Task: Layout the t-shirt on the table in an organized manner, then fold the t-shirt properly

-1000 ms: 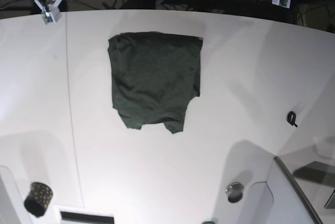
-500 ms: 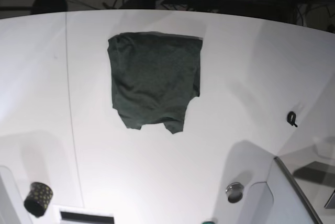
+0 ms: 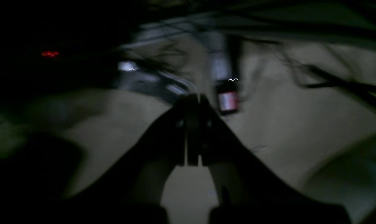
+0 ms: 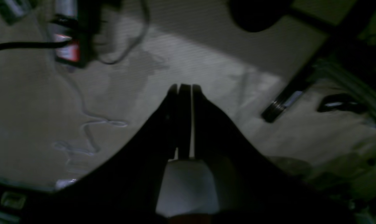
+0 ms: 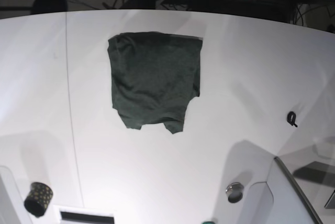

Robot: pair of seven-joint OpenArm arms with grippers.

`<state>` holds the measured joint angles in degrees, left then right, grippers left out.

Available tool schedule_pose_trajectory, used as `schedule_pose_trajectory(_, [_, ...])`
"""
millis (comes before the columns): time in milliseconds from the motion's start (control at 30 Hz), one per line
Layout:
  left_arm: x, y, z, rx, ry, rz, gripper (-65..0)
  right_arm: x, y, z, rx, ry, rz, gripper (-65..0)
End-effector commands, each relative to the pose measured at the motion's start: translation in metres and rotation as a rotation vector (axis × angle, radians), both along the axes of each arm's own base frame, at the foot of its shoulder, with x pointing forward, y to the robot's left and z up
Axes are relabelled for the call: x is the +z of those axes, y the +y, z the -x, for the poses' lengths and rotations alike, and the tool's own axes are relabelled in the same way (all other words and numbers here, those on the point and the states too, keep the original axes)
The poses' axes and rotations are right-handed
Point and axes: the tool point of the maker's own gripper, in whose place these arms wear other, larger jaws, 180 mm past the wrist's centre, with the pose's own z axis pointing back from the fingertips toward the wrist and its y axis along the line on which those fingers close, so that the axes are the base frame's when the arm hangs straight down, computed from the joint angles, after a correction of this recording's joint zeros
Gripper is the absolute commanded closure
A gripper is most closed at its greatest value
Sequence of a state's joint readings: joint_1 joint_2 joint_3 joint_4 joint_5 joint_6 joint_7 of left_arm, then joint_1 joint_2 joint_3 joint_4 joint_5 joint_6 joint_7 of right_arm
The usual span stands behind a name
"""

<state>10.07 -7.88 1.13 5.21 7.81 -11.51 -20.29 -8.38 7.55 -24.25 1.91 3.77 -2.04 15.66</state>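
Nearest to me in the base view I see a small dark dotted cup (image 5: 38, 199) at the table's (image 5: 251, 72) near left corner, and a round metal cap (image 5: 235, 191) toward the near right. A small black clip-like object (image 5: 292, 119) lies further out on the right, well apart from everything else. Beyond these, the t-shirt (image 5: 155, 79) lies flat on the white table, left of centre, folded into a rough rectangle with its far edge straight and its near edge uneven, two flaps sticking out toward me. Nothing touches it.

Past the table's curved far edge, both arms are pulled back over the dark cabling. In the left wrist view I see the left gripper (image 3: 193, 102) with its jaws pressed together, nothing between them, floor and blurred cables behind. In the right wrist view the right gripper (image 4: 184, 90) is likewise closed and empty, above pale floor with a thin cable (image 4: 88, 124).
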Motion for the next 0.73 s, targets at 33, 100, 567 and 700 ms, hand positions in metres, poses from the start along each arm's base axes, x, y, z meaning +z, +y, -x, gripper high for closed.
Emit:
schedule_pose_trajectory(33, [0.001,0.004,0.002,-0.014,-0.008,-0.014,0.0,0.002,-0.014,-0.007,0.0,-0.016,0.022,-1.5])
schedule_pose_trajectory(100, [0.001,0.004,-0.014,-0.021,-0.041,-0.013,0.0,0.001,-0.012,-0.01,0.001,-0.025,0.017,-1.5])
schedule_pose_trajectory(567, [0.002,0.011,-0.031,-0.026,-0.068,-0.025,0.0,0.001,-0.004,-0.046,0.018,-0.107,-0.008,-1.5])
schedule_pose_trajectory(700, [0.001,0.008,-0.032,-0.024,-0.072,-0.022,0.0,0.002,-0.004,-0.055,0.021,-0.131,-0.013,-1.5])
